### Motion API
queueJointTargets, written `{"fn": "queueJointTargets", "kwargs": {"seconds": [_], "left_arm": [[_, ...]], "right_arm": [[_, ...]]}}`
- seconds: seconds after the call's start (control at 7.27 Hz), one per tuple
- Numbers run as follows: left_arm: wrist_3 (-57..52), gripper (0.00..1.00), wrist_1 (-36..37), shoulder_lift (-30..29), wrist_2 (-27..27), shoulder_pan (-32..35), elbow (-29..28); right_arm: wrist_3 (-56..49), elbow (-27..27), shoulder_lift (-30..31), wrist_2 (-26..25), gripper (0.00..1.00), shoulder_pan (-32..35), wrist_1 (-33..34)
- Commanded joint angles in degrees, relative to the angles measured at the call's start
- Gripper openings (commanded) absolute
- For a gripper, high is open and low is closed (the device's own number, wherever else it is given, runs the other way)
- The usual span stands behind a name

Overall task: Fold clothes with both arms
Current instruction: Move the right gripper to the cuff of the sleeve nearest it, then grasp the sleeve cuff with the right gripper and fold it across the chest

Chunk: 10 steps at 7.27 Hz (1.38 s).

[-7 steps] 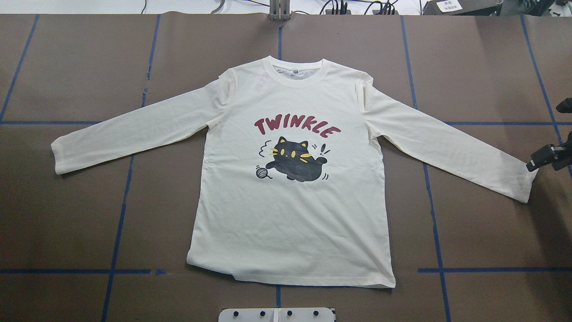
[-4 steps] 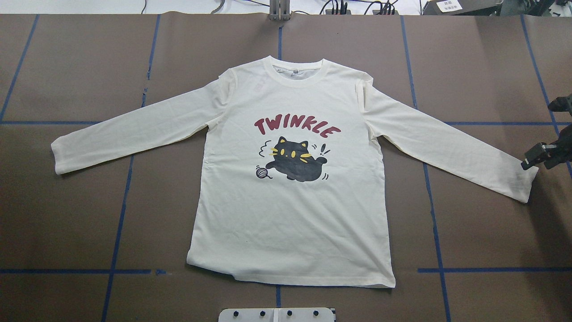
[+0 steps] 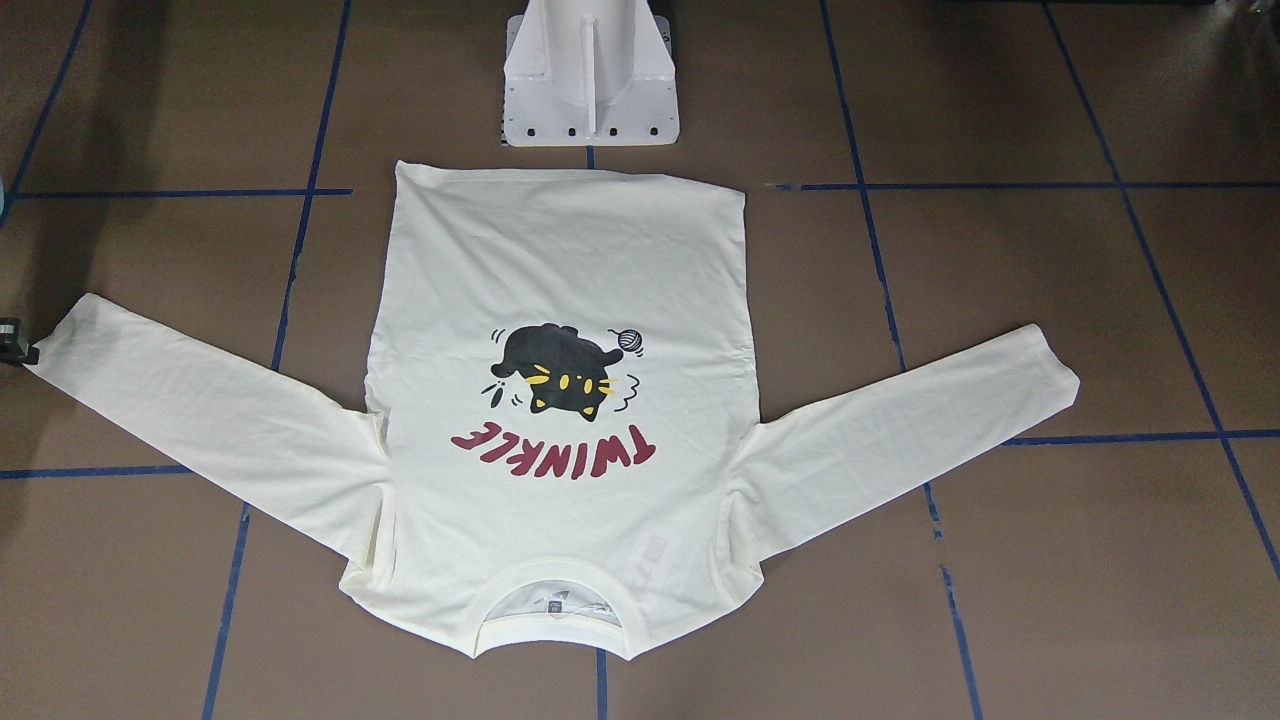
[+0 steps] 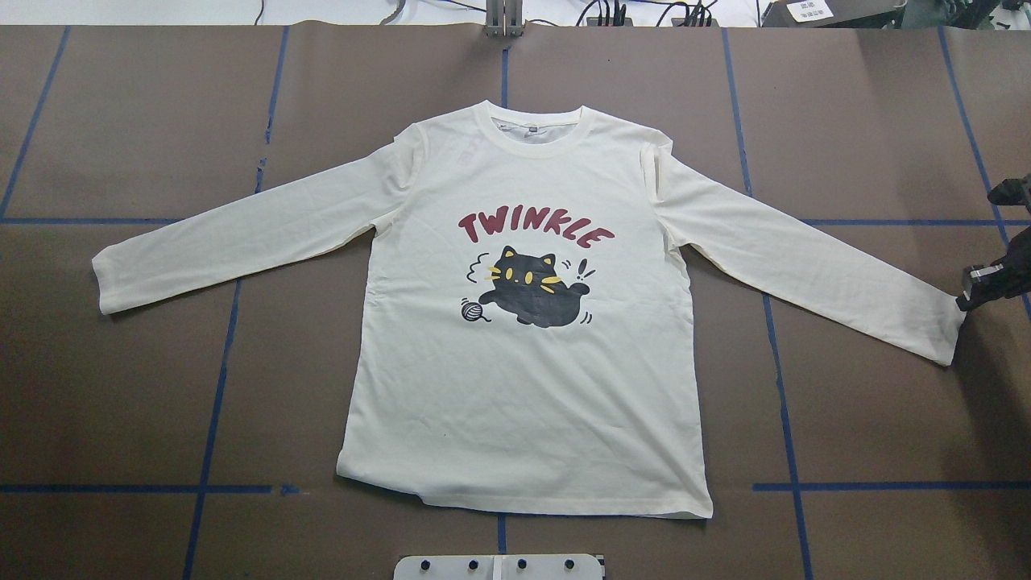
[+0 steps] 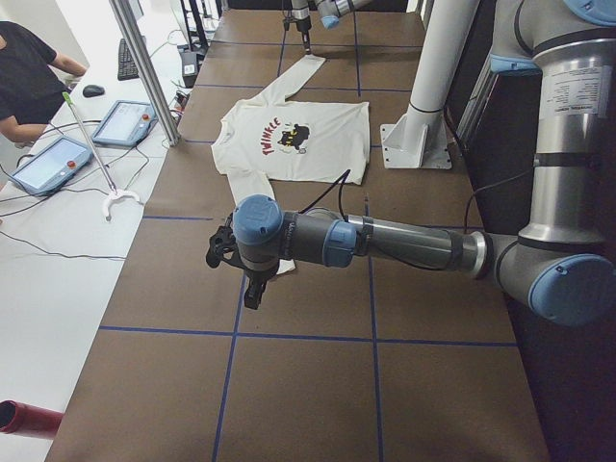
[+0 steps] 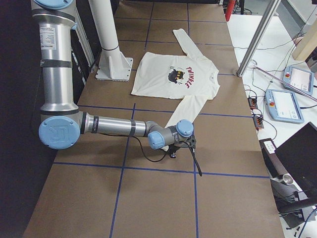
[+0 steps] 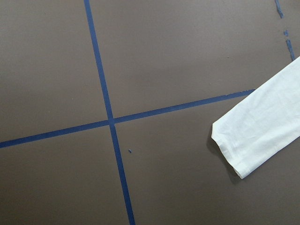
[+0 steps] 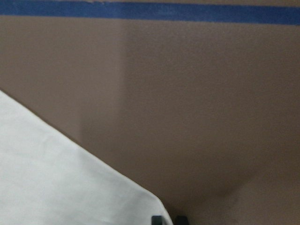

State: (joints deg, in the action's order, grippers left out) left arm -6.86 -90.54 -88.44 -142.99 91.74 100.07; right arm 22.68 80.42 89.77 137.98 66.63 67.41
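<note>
Currently the cream T-shirt [image 4: 523,387] lies flat, print up, sleeves spread.

cream long-sleeved t-shirt [image 6: 158,79] spread flat and print-up on the brown bench [image 6: 148,208], blue tape lines [image 6: 99,164] crossing the bench, white pedestal [image 6: 113,64] just beside the hem, near right arm [image 6: 114,126] stretched low, jaws pointing down by the near sleeve's end

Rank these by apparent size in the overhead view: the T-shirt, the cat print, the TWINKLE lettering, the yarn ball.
1. T-shirt, by far the largest.
2. Cat print and TWINKLE lettering: close. The lettering is wider and the cat taller, so they are not ranked.
3. Yarn ball, the smallest.
</note>
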Motion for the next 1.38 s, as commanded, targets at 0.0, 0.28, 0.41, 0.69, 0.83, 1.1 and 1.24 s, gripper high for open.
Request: {"fn": "queueJointTargets", "kwargs": {"seconds": [0.0, 0.28, 0.41, 0.69, 0.83, 1.1, 1.24], "left_arm": [[0.0, 1.0, 0.01, 0.02, -0.01, 0.02, 0.13], [0.09, 1.0, 0.01, 0.02, -0.01, 0.02, 0.13], [0.09, 1.0, 0.01, -0.07, -0.01, 0.02, 0.21], [0.0, 1.0, -0.08, -0.07, -0.01, 0.02, 0.3], [0.0, 1.0, -0.08, -0.16, -0.01, -0.07, 0.3], [0.0, 1.0, -1.47, -0.16, -0.1, -0.07, 0.3], [-0.09, 1.0, -1.74, -0.16, -1.06, -0.07, 0.21]], "right_arm": [[0.17, 1.05, -0.04, 0.71, 0.0, 0.16, 0.0], [11.52, 16.44, -1.25, 2.12, 0.0, 0.07, 7.5], [18.47, 21.92, -4.14, 2.12, 0.0, -2.88, 9.04], [48.72, 21.54, -23.48, -4.85, 0.0, -14.71, 9.23], [57.3, 17.44, -34.12, -13.7, 0.0, -20.43, 9.31], [67.81, -3.4, -57.93, -23.24, 0.0, -27.93, 8.62], [68.02, -11.52, -65.87, -29.63, 0.0, -32.57, 8.18]]}}
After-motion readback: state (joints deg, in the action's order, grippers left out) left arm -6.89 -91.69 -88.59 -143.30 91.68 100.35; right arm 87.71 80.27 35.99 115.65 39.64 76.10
